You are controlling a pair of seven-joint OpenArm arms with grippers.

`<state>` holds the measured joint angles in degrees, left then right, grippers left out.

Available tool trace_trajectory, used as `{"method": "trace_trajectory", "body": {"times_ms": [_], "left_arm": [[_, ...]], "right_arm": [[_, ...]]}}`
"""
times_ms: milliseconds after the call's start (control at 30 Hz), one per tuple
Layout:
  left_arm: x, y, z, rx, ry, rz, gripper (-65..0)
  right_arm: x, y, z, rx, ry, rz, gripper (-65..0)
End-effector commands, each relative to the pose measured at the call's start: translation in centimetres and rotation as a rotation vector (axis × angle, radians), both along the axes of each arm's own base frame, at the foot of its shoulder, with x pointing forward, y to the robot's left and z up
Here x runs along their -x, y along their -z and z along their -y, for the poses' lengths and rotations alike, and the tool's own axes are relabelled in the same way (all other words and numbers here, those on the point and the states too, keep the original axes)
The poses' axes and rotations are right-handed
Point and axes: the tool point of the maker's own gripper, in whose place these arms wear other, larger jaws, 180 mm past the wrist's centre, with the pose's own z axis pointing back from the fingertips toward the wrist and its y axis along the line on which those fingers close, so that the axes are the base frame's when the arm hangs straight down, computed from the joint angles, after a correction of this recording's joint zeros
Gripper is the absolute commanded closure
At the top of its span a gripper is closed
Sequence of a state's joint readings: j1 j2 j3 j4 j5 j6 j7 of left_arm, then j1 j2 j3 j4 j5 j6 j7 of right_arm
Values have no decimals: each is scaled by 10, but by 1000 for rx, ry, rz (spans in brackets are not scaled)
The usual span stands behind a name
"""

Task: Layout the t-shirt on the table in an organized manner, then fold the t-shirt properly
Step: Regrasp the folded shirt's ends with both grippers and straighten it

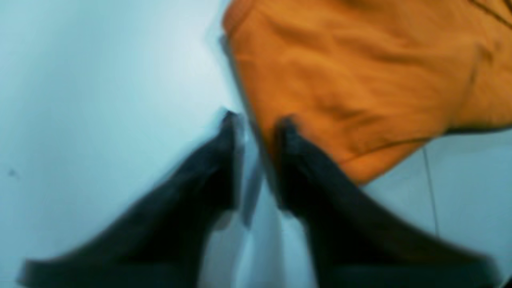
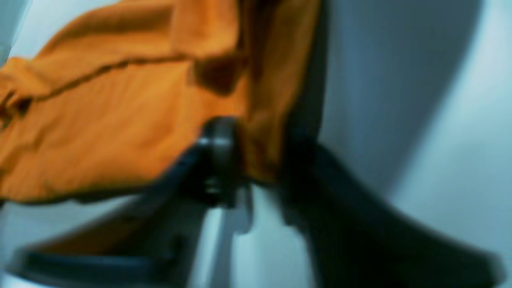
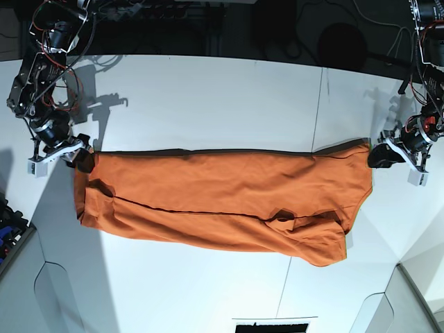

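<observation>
T-shirt (image 3: 222, 201): plain orange, soft matte knit, stretched into a long band across white table (image 3: 208, 97); creased, lower layer sagging in folds, dark hem line along top edge. Right gripper (image 2: 256, 160): black curved jaws closing around a bunched fabric edge. Left gripper (image 1: 258, 132): jaws nearly together at the shirt's edge; grip on cloth not discernible through blur.
</observation>
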<state>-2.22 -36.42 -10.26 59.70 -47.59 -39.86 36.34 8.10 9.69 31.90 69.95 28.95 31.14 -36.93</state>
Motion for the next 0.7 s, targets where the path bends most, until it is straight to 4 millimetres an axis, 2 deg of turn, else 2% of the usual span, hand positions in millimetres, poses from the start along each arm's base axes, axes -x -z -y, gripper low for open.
{"method": "trace_trajectory", "body": {"times_ms": [0, 67, 167, 233, 367, 567, 667], "left_arm": [[0, -7, -5, -4, 7, -7, -44], [7, -10, 2, 59, 11, -29, -33], [14, -20, 13, 98, 53, -42, 0], [13, -34, 16, 88, 87, -12, 0], [4, -78, 14, 21, 138, 98, 0], [-5, -157, 0, 11, 123, 276, 0], [-7, -180, -5, -20, 135, 319, 0]], "right_arm": [[-4, -7, 0, -6, -21, 11, -53], [-1, -8, -8, -55, -40, -8, 0], [2, -12, -17, -111, -66, -21, 0], [2, -16, -20, -120, -80, -20, 0], [9, -33, -19, -94, -104, 16, 0], [27, -86, -8, 1, -109, 161, 0], [27, -104, 4, 47, -92, 204, 0]]}}
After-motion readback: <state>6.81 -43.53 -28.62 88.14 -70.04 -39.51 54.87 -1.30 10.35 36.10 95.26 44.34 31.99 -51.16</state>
